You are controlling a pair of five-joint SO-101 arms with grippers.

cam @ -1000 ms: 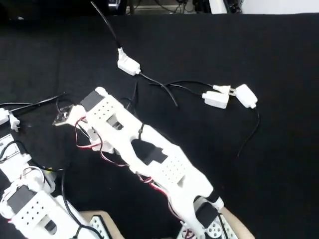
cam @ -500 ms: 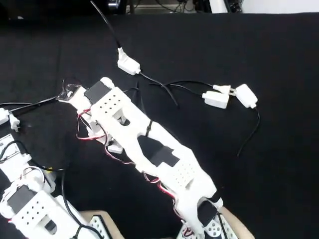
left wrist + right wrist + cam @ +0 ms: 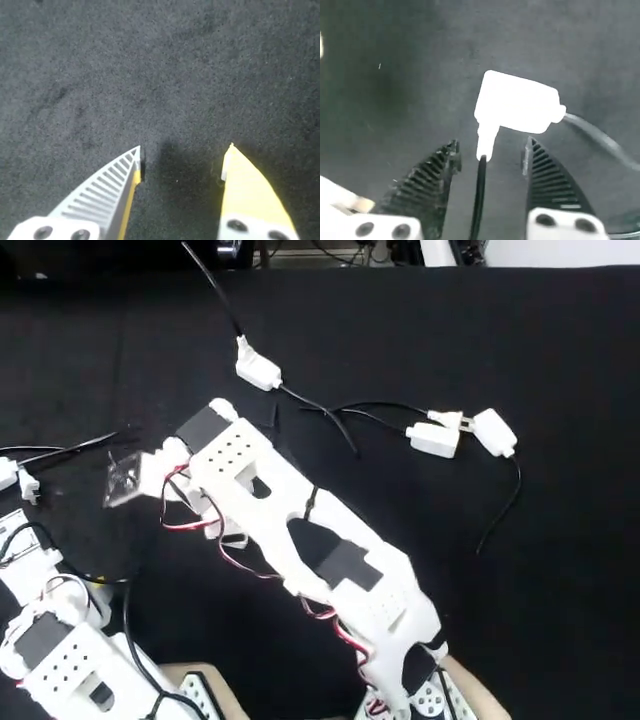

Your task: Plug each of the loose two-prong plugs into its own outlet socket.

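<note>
Over the black-covered worktop [image 3: 560, 360], the right arm stretched from the near edge toward the left side, its right pincer [image 3: 125, 480] hanging low above the cloth. Seen from its own wrist, the right pincer [image 3: 490, 147] stood open, gripping nothing, its two dark toothed fingers [image 3: 435, 170] on either side of a black cord [image 3: 480, 200] that ran up to a white connector [image 3: 517, 105] lying on the cloth just ahead of the tips. A second cable left that connector's side.

The left pincer [image 3: 182, 155] was also open and empty, its tips spread over bare cloth; the left arm [image 3: 50, 650] sat folded at the near left corner.

Well apart, toward the right, a white plug [image 3: 493, 430] lay with its prongs just beside a white socket block [image 3: 432, 440]; whether they touched could not be told. Another corded connector [image 3: 258, 370] lay farther back, and a small plug [image 3: 20, 483] rested at the left edge.
</note>
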